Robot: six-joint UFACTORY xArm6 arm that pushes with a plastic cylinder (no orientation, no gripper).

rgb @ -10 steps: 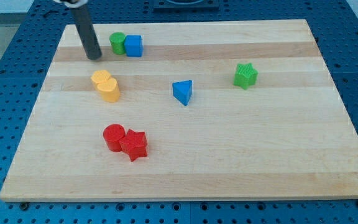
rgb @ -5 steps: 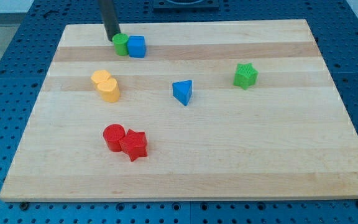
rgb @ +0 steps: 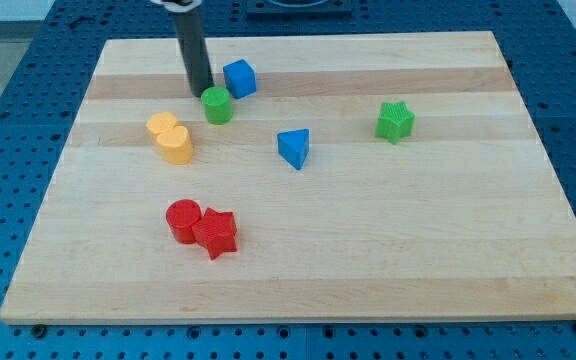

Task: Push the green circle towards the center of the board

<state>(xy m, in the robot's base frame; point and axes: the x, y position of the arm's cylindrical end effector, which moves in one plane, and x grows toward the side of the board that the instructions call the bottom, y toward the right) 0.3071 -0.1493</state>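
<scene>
The green circle (rgb: 218, 105) is a short green cylinder on the wooden board (rgb: 388, 230), in the upper left part of the view. My tip (rgb: 201, 92) is the lower end of a dark rod that comes down from the view's top. It stands right against the green circle's upper left side. The blue cube (rgb: 239, 78) sits just up and right of the green circle, a small gap apart from it.
A yellow block (rgb: 171, 138) lies down and left of the green circle. A blue triangle (rgb: 294, 148) is near the middle. A green star (rgb: 395, 121) is at the right. A red cylinder (rgb: 183, 220) touches a red star (rgb: 215, 233) at lower left.
My tip went around behind the green circle, then pushed it down and right, away from the blue cube. The blue cube shifted slightly right and turned.
</scene>
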